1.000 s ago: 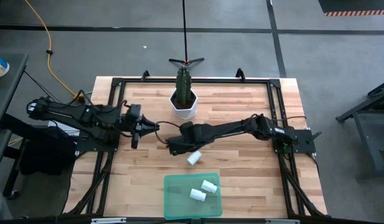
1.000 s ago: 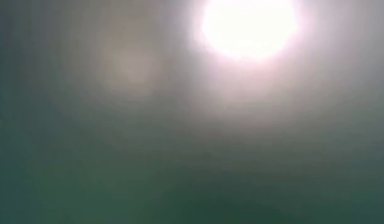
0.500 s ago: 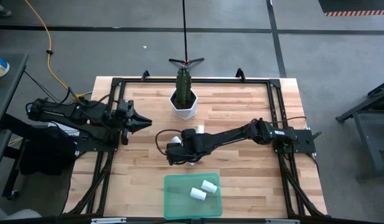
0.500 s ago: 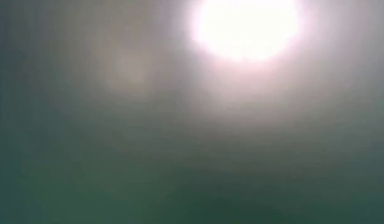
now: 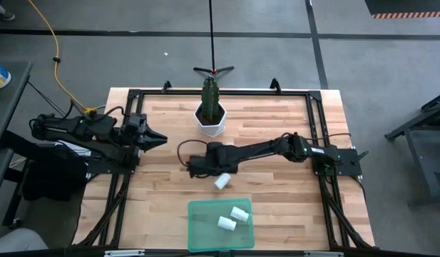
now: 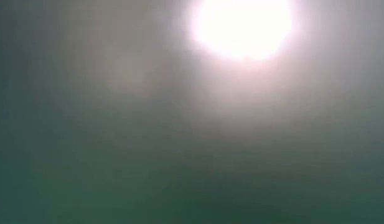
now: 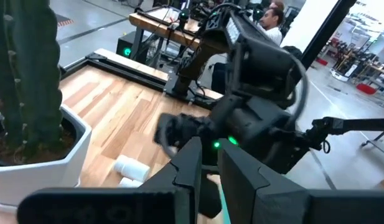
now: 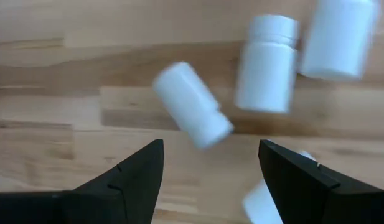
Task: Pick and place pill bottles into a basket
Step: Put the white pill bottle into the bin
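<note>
Near the middle of the counter, my small white cylindrical pill bottles lie in two groups. Two of them (image 5: 229,218) already rest on their sides inside the shallow translucent green rectangular basket (image 5: 198,235) at the near edge of the pale wooden slatted counter (image 5: 277,118). One more bottle (image 5: 222,182) lies loose on the wood just beyond the basket, and my right wrist view shows a small cluster of further bottles (image 8: 193,112) lying on the boards ahead of my fingers (image 8: 126,180), so I judge the task under half done, with several bottles left to carry.

My right claw (image 5: 193,167) hangs over the centre of the counter just beside that loose bottle, its fingers spread wide and pinching nothing. My left claw (image 5: 157,138) waits at the left edge of the counter, its fingers pressed close together and holding nothing. Behind the work stands a white hexagonal plant pot (image 5: 210,123) holding a green cactus, well apart from the basket. The low view shows only glare.

Compared with half a second ago, my right claw has drawn back from over the loose bottle, which is uncovered again, and my left claw has pulled slightly outward. The basket's contents are unchanged.
</note>
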You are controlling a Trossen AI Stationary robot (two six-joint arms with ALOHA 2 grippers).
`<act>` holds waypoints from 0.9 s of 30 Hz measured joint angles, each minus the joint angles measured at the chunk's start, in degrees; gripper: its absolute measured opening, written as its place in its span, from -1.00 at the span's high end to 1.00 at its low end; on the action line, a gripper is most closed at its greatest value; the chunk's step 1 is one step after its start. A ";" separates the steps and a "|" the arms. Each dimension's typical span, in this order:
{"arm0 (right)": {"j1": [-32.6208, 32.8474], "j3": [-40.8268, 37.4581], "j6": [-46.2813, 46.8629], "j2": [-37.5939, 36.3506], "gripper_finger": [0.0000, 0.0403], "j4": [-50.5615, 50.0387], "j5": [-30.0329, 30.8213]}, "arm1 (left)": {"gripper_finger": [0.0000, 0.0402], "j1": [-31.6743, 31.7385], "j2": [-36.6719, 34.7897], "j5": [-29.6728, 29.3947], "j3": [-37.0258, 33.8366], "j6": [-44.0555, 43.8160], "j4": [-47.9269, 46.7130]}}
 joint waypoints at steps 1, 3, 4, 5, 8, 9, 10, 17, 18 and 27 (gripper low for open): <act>-0.32 0.00 -1.66 0.06 -0.25 1.20 0.06 | 0.55 0.00 -0.14 0.00 0.00 0.02 -0.01; -0.70 0.00 -5.88 0.06 -0.25 1.99 0.02 | 0.55 0.00 -0.38 0.00 0.00 0.00 0.00; -0.80 0.00 -8.71 0.06 -0.25 2.17 -0.02 | 0.55 0.00 -0.41 0.00 0.00 0.00 0.00; -0.91 0.00 -11.41 0.06 -0.25 2.21 -0.35 | 0.55 0.00 -0.41 0.00 0.00 0.00 0.03; -1.26 0.00 -19.63 0.06 -0.25 1.59 -2.49 | 0.55 0.00 -0.36 0.11 0.00 0.00 0.00; -1.49 0.00 -22.84 0.06 -0.25 1.62 -3.21 | 0.55 0.00 -0.35 0.11 0.00 0.00 0.00; -1.76 0.00 -26.04 0.06 -0.25 1.83 -4.05 | 0.55 0.00 -0.34 0.11 0.00 0.00 0.00; -3.59 0.00 -39.84 0.06 -0.25 1.89 -10.32 | 0.55 0.00 -0.34 0.10 0.00 -0.02 0.02; -3.68 0.00 -40.54 0.06 -0.25 1.92 -11.25 | 0.55 0.00 -0.34 0.09 0.00 -0.02 0.01; -3.68 0.00 -44.96 2.49 -0.25 3.47 -13.59 | 0.55 0.00 -0.33 0.07 0.00 -0.10 0.09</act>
